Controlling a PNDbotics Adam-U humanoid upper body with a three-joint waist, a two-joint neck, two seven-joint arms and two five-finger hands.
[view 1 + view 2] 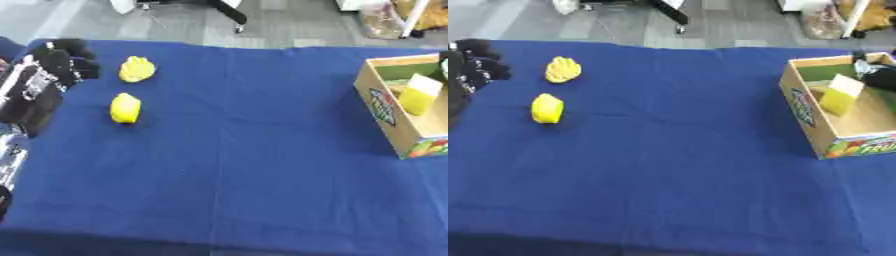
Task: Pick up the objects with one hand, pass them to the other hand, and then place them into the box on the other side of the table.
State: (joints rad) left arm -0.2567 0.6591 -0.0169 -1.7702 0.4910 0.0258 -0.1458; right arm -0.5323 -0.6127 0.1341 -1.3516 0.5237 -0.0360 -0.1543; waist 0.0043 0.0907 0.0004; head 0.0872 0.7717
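Observation:
Two yellow objects lie on the blue cloth at the left: a lumpy one [137, 69] farther back and a smoother one [125, 108] nearer to me. My black left hand [63, 62] hovers just left of the lumpy one, apart from it, with its fingers loosely bent and nothing in them. At the right stands an open cardboard box [802, 107]. A yellow piece with a pale top [837, 95] leans inside it. Only a dark part of my right hand [877, 75] shows, over the box's far right side at the picture's edge.
The blue cloth [675, 150] covers the whole table, with wide flat room between the yellow objects and the box. Beyond the far edge there is grey floor with chair legs [671, 12] and some bags [829, 20].

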